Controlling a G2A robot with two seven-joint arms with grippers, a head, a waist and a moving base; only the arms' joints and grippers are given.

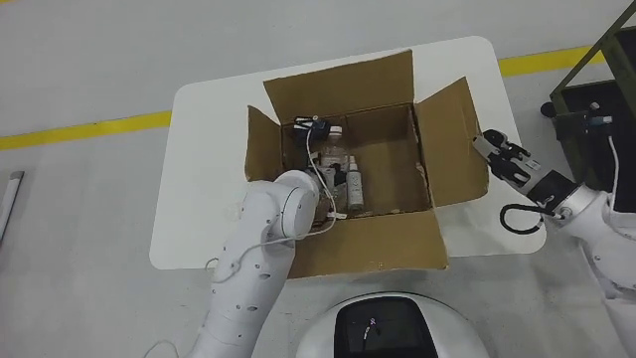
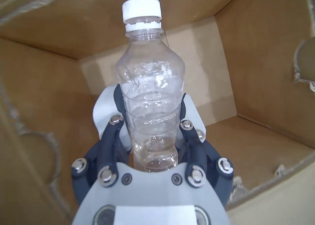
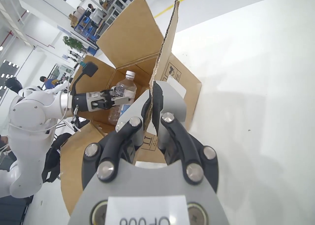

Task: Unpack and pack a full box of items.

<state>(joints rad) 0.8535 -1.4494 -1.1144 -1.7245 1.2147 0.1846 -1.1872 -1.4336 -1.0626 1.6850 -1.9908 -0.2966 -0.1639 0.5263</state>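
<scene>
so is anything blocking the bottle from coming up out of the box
Nothing visible does. The left pincer grips the clear bottle inside the open box, whose flaps stand open, and the right pincer pinches the side flap.

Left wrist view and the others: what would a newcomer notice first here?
A clear, white-capped bottle is held upright inside the open cardboard box by the left gripper. At the box's side, the right gripper is shut on the edge of a raised flap.

Black handling symbols [image 3: 171, 71] printed on the box [image 3: 183, 95] outer wall; white label [image 3: 146, 210], characters cropped, on right gripper [image 3: 153, 99].
</scene>
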